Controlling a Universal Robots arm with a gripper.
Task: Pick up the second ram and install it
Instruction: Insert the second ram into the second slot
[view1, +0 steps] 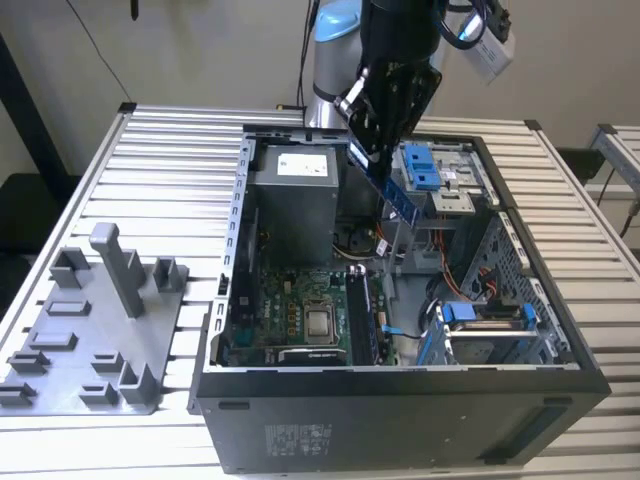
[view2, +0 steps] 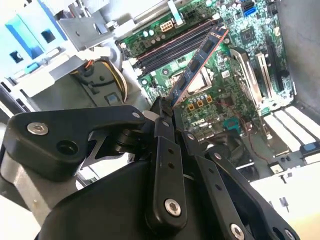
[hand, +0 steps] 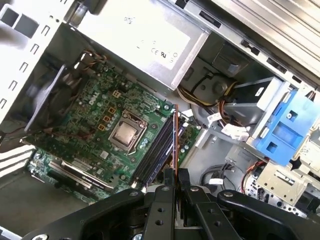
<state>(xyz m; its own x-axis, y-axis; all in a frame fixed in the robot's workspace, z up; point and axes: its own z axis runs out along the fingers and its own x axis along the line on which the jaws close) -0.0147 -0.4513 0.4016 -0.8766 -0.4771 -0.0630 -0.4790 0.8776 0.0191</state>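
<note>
My gripper (view1: 378, 150) hangs over the open computer case (view1: 400, 400) and is shut on the second ram (view1: 400, 200), a narrow dark strip slanting down from the fingers. In the second wrist view the ram (view2: 200, 60) reaches out from the gripper (view2: 167, 107) above the green motherboard (view2: 240, 80), with chips along its face. In the first wrist view the ram (hand: 175, 135) is seen edge-on, running from the gripper (hand: 175, 176) at an angle to the black memory slots (hand: 156, 150) beside the processor socket (hand: 125, 134). The ram is held clear above the slots (view1: 362, 315).
A grey plastic tray (view1: 60, 360) with upright posts lies on the slatted table at the exterior view's left. Inside the case are the grey power supply (view1: 295, 200), cable bundles (hand: 210, 100) and blue drive caddies (view1: 420, 165) close to the slots.
</note>
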